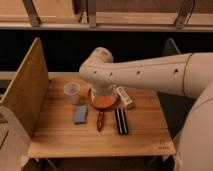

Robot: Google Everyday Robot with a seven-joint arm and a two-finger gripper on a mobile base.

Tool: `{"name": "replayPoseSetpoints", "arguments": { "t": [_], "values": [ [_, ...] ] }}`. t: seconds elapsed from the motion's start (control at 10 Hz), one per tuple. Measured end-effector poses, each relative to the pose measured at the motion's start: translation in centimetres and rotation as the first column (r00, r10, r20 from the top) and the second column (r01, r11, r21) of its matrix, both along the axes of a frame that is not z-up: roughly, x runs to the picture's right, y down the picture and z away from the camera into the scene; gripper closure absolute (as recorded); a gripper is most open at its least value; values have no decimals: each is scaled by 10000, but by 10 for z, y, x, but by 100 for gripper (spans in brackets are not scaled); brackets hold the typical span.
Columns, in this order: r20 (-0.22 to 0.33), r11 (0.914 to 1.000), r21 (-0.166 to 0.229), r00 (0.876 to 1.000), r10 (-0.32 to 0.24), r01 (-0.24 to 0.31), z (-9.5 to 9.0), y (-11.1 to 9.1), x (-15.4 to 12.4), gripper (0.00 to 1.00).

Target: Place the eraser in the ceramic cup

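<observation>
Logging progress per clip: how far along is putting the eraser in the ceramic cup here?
Done: nothing yet. The eraser lies flat on the table, right of the red object, and the ceramic cup stands apart at the left. In hand: the gripper hangs over the orange bowl, not at the eraser. Left: reach, grasp, carry to the cup, release.

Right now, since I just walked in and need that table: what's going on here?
A robot arm reaches across the wooden table and bends down over the orange bowl; its tool is hidden behind the arm there. The black eraser lies untouched in front of the bowl, and the ceramic cup stands left of the bowl.
</observation>
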State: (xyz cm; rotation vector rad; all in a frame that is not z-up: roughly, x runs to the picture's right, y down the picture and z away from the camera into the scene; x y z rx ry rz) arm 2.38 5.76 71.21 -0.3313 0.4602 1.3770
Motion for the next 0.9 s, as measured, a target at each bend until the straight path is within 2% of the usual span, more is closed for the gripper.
{"name": "replayPoseSetpoints", "arguments": {
  "t": [0.2,0.3,0.4,0.5,0.9],
  "values": [
    [-776,9954,-464,9937,805,-842,16,24,26,35],
    [-911,9930,-672,9917,904,-967,23,31,29,35],
    [-1002,9887,-1044,9902,968,-1072,31,42,31,35],
    [-1009,9868,-1210,9903,956,-1076,35,46,32,35],
    [-959,9873,-1178,9908,954,-1065,35,45,32,35]
  ]
}}
